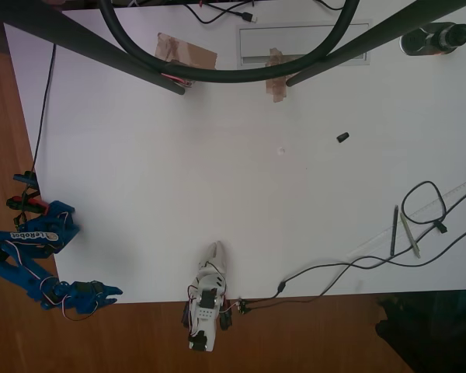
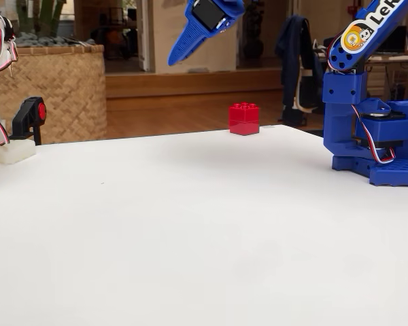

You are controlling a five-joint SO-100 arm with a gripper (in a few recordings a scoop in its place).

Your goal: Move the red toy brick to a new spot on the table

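- Red toy brick (image 2: pixel 244 119): stands studs-up on the table (image 2: pixel 190 238), close to its far edge in the fixed view, at about 1 o'clock from the frame's centre. Nothing touches it.
- Gripper (image 2: pixel 177 54): blue, raised in the air and tilted with its tip down toward 7 o'clock. The brick lies at about 4 o'clock from that tip, well below it and apart. The fingers are nearly together. In the overhead view the gripper (image 1: pixel 113 293) shows at the table's 7 o'clock corner.
- Arm base (image 2: pixel 374 149): blue, on the tabletop at 3 o'clock from the brick.
- Small black cap-like piece (image 1: pixel 342 137): alone on the white top at 2 o'clock from its centre in the overhead view.
- Brown tape patches (image 1: pixel 188 52): along the 12 o'clock edge.
- Cables (image 1: pixel 349 264): loose toward 4 o'clock.
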